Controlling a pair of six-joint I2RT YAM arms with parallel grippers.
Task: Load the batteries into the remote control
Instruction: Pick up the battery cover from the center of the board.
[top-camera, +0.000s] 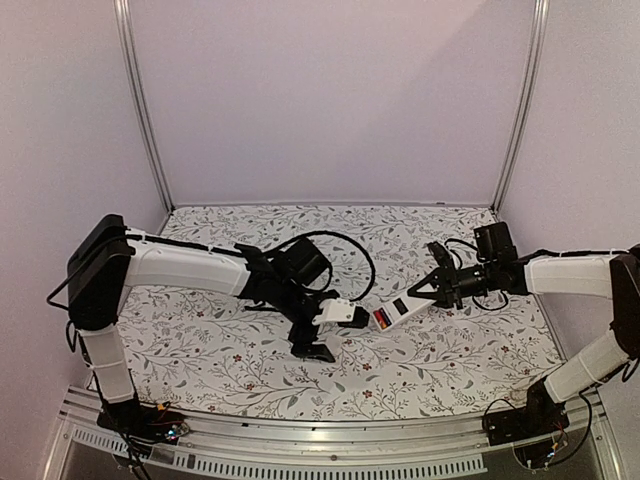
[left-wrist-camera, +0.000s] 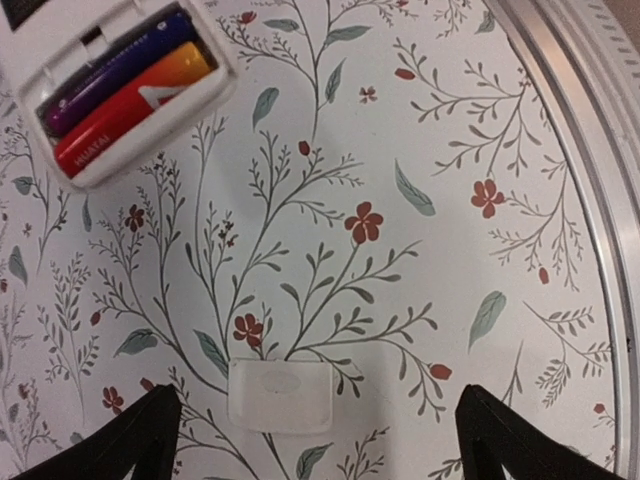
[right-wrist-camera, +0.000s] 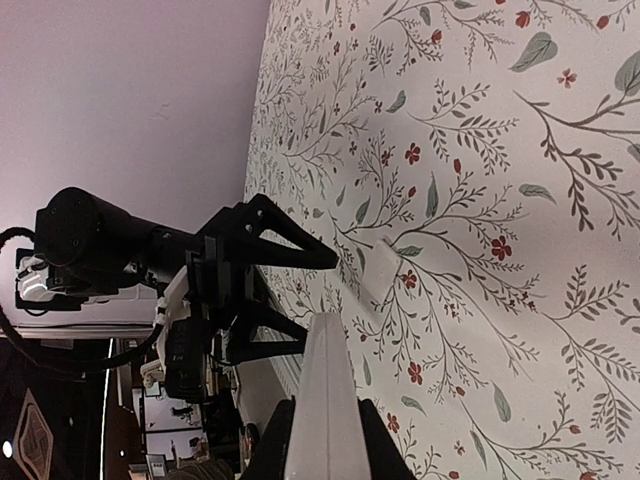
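Standing by the table, I saw the right gripper (top-camera: 420, 297) pinching the right end of the remote control (top-camera: 395, 314). The remote reached toward the middle of the flowered table (top-camera: 200, 350), with its red end pointing left. Its battery compartment (left-wrist-camera: 172, 120) was uncovered, and the batteries (left-wrist-camera: 125, 85) lay inside it side by side, one red and orange, the other dark purple. The left gripper (top-camera: 333, 334) hung just left of the remote, its fingers (left-wrist-camera: 140, 440) spread wide with nothing between them. Below that spread claw a small pale cover (left-wrist-camera: 280, 395) lay flat on the cloth, apart from the remote and touching neither finger.
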